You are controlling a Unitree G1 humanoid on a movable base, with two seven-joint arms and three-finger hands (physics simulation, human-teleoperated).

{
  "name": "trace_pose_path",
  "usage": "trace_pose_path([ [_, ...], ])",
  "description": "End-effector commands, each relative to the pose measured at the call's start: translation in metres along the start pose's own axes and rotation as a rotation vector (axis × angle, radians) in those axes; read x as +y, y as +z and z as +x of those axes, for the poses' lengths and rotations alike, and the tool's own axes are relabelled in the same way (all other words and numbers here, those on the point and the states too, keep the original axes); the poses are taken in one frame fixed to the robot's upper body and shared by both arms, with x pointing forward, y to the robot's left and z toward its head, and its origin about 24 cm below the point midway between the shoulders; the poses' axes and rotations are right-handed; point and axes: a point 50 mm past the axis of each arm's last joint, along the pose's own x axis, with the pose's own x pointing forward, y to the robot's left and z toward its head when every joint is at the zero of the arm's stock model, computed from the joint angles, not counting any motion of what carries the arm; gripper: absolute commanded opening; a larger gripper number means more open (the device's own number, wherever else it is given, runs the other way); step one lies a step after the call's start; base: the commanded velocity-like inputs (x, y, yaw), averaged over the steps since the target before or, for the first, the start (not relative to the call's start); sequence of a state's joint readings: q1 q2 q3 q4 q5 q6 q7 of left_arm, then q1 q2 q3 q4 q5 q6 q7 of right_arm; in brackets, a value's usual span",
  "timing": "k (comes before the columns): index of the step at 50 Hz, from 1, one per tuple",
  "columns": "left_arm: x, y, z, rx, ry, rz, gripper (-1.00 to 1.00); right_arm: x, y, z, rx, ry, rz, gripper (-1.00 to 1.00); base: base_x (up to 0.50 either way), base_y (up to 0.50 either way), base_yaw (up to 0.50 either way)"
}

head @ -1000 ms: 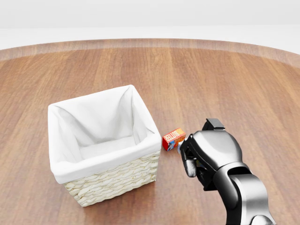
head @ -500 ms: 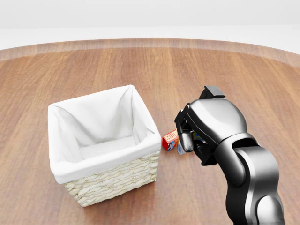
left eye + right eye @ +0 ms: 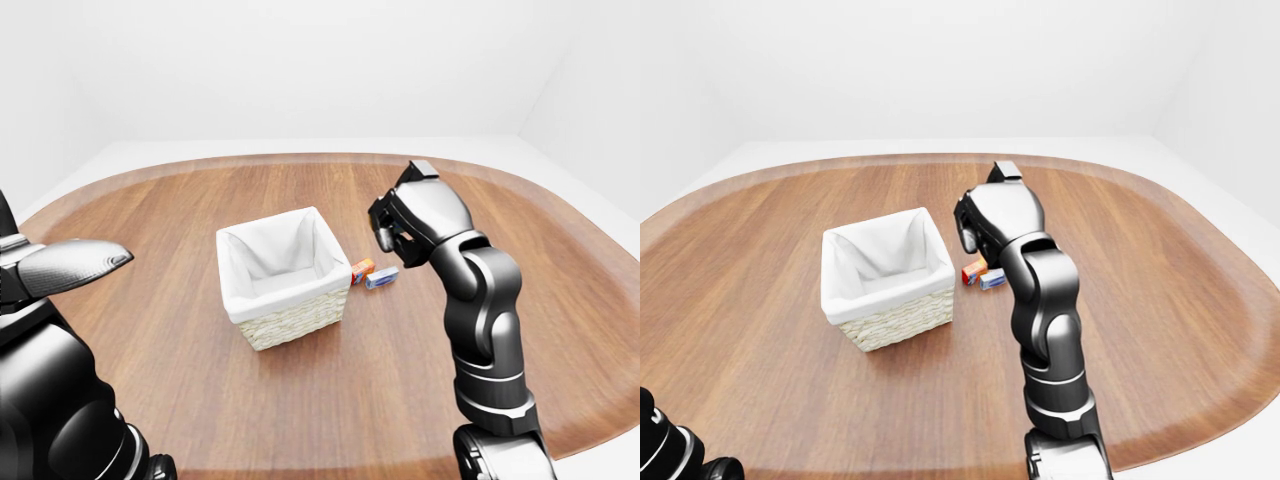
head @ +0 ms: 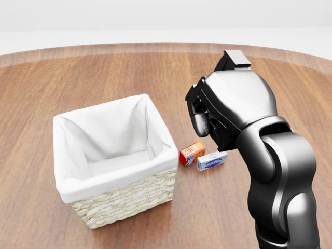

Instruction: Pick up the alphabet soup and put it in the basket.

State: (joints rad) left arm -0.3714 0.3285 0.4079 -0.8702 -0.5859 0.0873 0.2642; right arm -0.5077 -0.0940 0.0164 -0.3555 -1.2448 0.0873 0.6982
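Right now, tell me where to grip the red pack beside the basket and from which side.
Come from above with the right hand. The red pack lies flat; in the head view the basket crowds its left and a white box its right. Its upper and lower sides in that view look free, so pinch across those.

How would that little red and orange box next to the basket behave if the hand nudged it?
The red and orange box lies flat on the wooden table, so it would probably slide, not roll. It looks small, likely light, and may bump the blue and white box beside it.
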Motion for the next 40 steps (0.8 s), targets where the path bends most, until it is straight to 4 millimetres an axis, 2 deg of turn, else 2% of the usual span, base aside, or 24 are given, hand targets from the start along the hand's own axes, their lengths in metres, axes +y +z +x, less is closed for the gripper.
trace_pose_path([
  [1,-0.001,-0.001,0.0,0.003,-0.007,0.007,1.0,-0.016,0.013,0.004,-0.039,-0.061,-0.024,-0.94,0.0,0.0,0.0],
  [4,-0.001,0.001,0.0,-0.004,-0.005,0.006,1.0,-0.015,0.021,0.004,-0.06,-0.061,-0.017,-0.94,0.0,0.0,0.0],
  [8,-0.001,0.0,0.0,-0.001,-0.007,0.01,1.0,-0.013,0.022,0.005,-0.06,-0.058,-0.012,-0.94,0.0,0.0,0.0],
  [22,0.0,-0.001,0.0,0.004,0.0,0.006,1.0,-0.006,0.054,0.009,-0.13,-0.04,0.015,-0.94,0.0,0.0,0.0],
  [30,0.0,-0.001,0.0,0.004,0.0,0.006,1.0,-0.006,0.054,0.009,-0.129,-0.04,0.017,-0.94,0.0,0.0,0.0],
  [31,0.0,0.0,0.0,-0.005,0.006,-0.005,1.0,0.0,0.07,0.015,-0.165,-0.006,0.023,-0.93,0.0,0.0,0.0],
  [40,0.001,0.001,0.001,-0.001,0.018,-0.027,1.0,0.009,0.085,0.028,-0.188,0.036,0.025,-0.93,0.0,0.0,0.0],
])
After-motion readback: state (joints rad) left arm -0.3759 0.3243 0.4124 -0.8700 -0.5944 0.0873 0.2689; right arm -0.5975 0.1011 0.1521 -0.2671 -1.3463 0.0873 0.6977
